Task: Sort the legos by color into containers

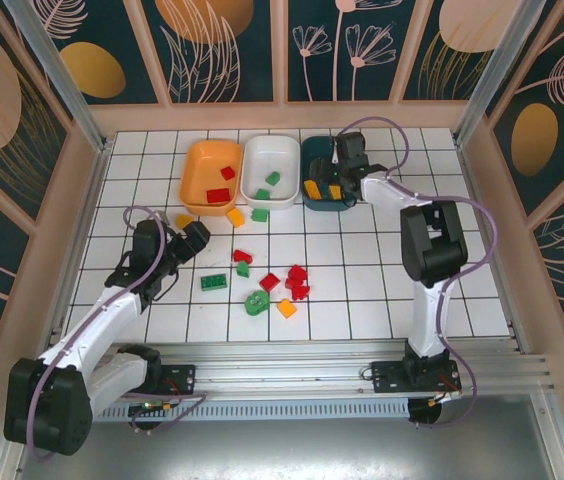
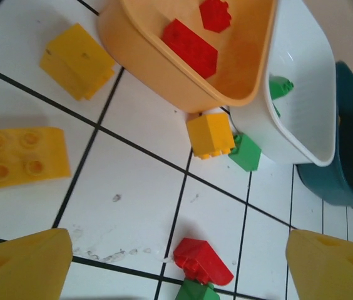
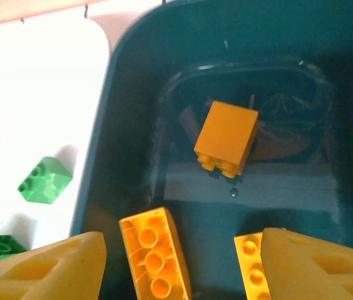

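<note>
A glossy sheen with faint reflections is seen on the dark teal rounded plastic bin (image 3: 133, 94). The orange rounded plastic bin (image 2: 140, 57) and the white rounded plastic bin (image 2: 308, 81) are finished smooth. Fine scuffs are shown on the white tiled table surface (image 2: 133, 206).

**Table** (image 1: 384, 289) of white tiles with dark joints. At its far centre three bins stand in a row, left to right: orange bin (image 1: 191, 180), white bin (image 1: 262, 160), dark teal bin (image 1: 312, 150). Nearer, loose bricks lie scattered: yellow bricks (image 1: 235, 216), green bricks (image 1: 214, 281), red bricks (image 1: 297, 280), one orange brick (image 1: 287, 308).
</note>
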Robot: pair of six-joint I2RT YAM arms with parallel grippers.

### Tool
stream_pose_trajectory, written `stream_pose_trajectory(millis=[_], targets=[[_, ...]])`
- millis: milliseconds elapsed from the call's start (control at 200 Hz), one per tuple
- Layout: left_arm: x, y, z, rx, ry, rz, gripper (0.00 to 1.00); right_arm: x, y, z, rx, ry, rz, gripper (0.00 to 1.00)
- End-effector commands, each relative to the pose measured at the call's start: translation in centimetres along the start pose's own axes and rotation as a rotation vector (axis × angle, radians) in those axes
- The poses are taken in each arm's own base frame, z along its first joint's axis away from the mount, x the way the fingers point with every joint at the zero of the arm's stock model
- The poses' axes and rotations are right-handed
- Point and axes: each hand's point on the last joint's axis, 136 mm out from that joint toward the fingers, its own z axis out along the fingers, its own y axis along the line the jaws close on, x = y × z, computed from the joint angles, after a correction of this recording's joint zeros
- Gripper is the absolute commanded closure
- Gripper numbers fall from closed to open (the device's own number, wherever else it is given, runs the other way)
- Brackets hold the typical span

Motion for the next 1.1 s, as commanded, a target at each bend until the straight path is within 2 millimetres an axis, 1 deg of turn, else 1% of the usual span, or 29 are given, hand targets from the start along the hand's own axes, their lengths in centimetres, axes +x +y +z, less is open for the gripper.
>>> stream_pose_trajectory(millis=[0,65,160,190,200,265,360,405,505,581,631,651,721,881,1021,1096], targets=[[-0.1,-1.9,-0.1,0.097,0.008,0.013,0.15,-2.3,3.4,-5.0,-0.037,-0.116,-0.028,0.33],[0.6,-1.6,0.1,0.088,0.031,0.016,0.17,-0.7,5.0,-6.0,-0.064,-0.1,-0.052,0.34],[2.2,-1.6,0.3,0.062,0.09,0.036,0.2,2.5,7.7,-7.3,-0.118,-0.061,-0.091,0.37],[2.8,-1.5,0.4,0.047,0.106,0.052,0.21,3.2,7.9,-7.5,-0.125,-0.05,-0.086,0.39],[3.0,-1.5,0.4,0.041,0.111,0.061,0.21,3.7,8.6,-7.7,-0.138,-0.043,-0.095,0.4],[3.8,-1.0,0.4,-0.009,0.124,0.112,0.21,6.1,10.8,-8.3,-0.177,-0.008,-0.108,0.44],[4.1,0.7,0.4,-0.071,0.11,0.124,0.2,9.6,14.3,-9.1,-0.22,0.043,-0.125,0.46],[4.2,0.9,0.4,-0.07,0.102,0.119,0.19,11.4,16.1,-9.4,-0.246,0.07,-0.14,0.45],[4.4,1.4,0.6,-0.065,0.085,0.091,0.16,14.6,19.0,-9.2,-0.275,0.119,-0.198,0.44],[4.1,2.4,0.4,-0.103,0.057,0.065,0.13,16.6,20.4,-8.5,-0.28,0.159,-0.267,0.4],[4.0,2.9,0.3,-0.12,0.037,0.052,0.11,17.9,21.7,-8.0,-0.308,0.201,-0.314,0.37],[4.0,3.0,0.2,-0.122,0.029,0.046,0.1,18.5,21.9,-7.7,-0.305,0.215,-0.331,0.37],[3.9,3.2,-0.1,-0.122,0.014,0.037,0.09,19.3,22.7,-6.6,-0.275,0.217,-0.382,0.36],[3.7,3.1,-0.9,-0.105,-0.003,0.027,0.08,20.3,22.7,-3.8,-0.228,0.227,-0.418,0.36],[3.5,3.1,-1.5,-0.099,-0.019,0.028,0.07,21.1,22.8,-2.0,-0.207,0.25,-0.458,0.41],[3.4,3.2,-1.7,-0.102,-0.025,0.033,0.07,21.3,22.9,-1.5,-0.205,0.255,-0.467,0.47]])
